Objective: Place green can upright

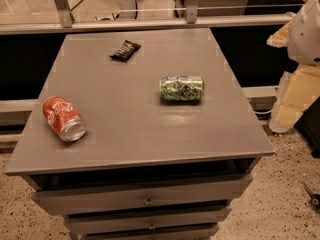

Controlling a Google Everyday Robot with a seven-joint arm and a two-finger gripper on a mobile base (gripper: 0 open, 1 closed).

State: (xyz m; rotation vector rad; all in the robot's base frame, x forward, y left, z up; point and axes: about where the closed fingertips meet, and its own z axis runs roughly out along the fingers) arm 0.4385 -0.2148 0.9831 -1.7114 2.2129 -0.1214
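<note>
The green can (181, 88) lies on its side on the grey cabinet top (135, 134), right of the middle, with its silver ends facing left and right. My gripper (296, 95) shows as cream-coloured parts under a white arm section (309, 29) at the right edge of the view. It hangs beyond the cabinet's right side, well apart from the green can, and nothing shows in it.
A red cola can (64, 118) lies on its side near the front left edge. A dark snack packet (125, 50) lies at the back. Drawers (145, 200) stand partly open below the top. A rail (150, 24) runs behind. Speckled floor is to the right.
</note>
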